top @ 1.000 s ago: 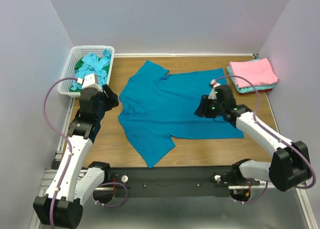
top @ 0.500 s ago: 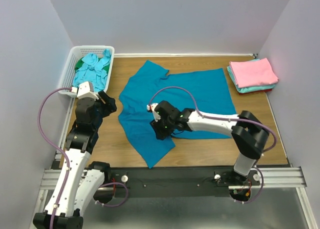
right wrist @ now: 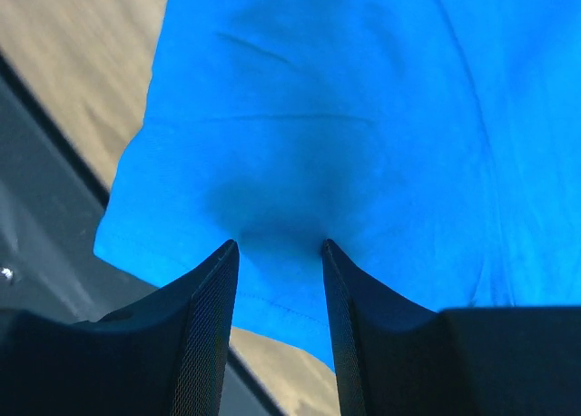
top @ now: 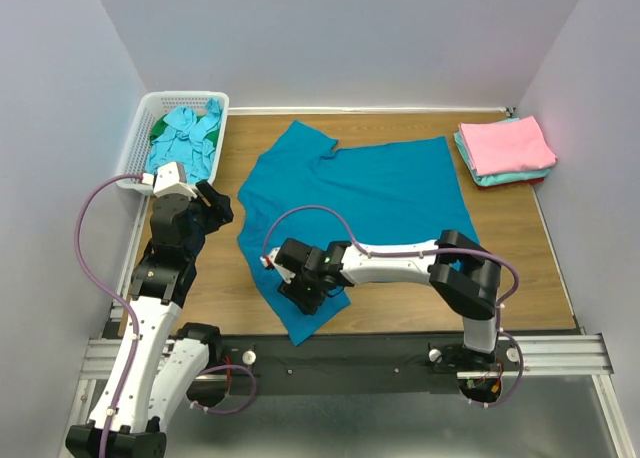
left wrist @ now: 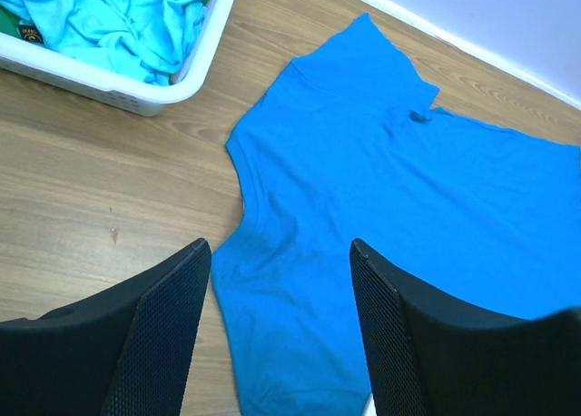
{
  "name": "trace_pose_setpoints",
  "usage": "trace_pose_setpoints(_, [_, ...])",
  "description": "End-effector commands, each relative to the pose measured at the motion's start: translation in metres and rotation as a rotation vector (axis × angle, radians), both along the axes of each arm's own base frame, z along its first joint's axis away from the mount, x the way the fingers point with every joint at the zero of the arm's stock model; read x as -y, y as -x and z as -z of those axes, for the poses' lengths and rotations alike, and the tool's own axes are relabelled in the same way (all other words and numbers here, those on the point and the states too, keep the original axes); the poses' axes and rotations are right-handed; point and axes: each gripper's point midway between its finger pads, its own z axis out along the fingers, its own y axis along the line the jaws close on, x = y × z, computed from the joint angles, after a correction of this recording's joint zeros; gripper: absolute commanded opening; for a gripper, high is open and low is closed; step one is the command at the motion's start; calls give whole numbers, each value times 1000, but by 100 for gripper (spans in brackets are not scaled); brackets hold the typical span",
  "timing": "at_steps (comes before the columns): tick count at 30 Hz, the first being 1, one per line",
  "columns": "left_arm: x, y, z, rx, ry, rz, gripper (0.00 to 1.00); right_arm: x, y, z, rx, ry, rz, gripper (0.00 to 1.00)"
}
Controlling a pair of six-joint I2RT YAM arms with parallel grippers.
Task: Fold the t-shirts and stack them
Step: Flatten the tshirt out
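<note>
The deep teal-blue t-shirt (top: pixel 350 198) lies spread flat on the wooden table, collar to the left. It also shows in the left wrist view (left wrist: pixel 390 189) and the right wrist view (right wrist: pixel 345 116). My right gripper (top: pixel 303 290) is open, reaching far left, its fingertips down on the shirt's near-left sleeve (right wrist: pixel 281 243) by the hem. My left gripper (top: pixel 218 203) is open and empty, held above the table left of the shirt. A folded stack, pink t-shirt (top: pixel 505 144) on top of pale turquoise, sits at the back right.
A white slotted basket (top: pixel 135 158) at the back left holds crumpled aqua and green shirts (top: pixel 188 133); it also shows in the left wrist view (left wrist: pixel 109 89). The table's dark front rail (top: pixel 350 353) runs just below the sleeve.
My right gripper has swept from the shirt's right side across to its near-left sleeve and come down on it. The left arm has drawn back slightly.
</note>
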Motion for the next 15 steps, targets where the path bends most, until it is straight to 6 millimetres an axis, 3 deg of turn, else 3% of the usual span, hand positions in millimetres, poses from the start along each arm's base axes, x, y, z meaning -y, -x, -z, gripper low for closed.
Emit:
trace_pose_setpoints(1, [0,3,-1,-7,10,-6,71,14,32,16,-69,114,-75,49])
trace_pose_setpoints(10, [-1,1,3,-23,4,-13,71,-5,50,7,-103,85,-138,49])
trace_pose_setpoints(15, [0,-3,8,-37,3,-10,71,-14,40,-9,-45,55,-125,49])
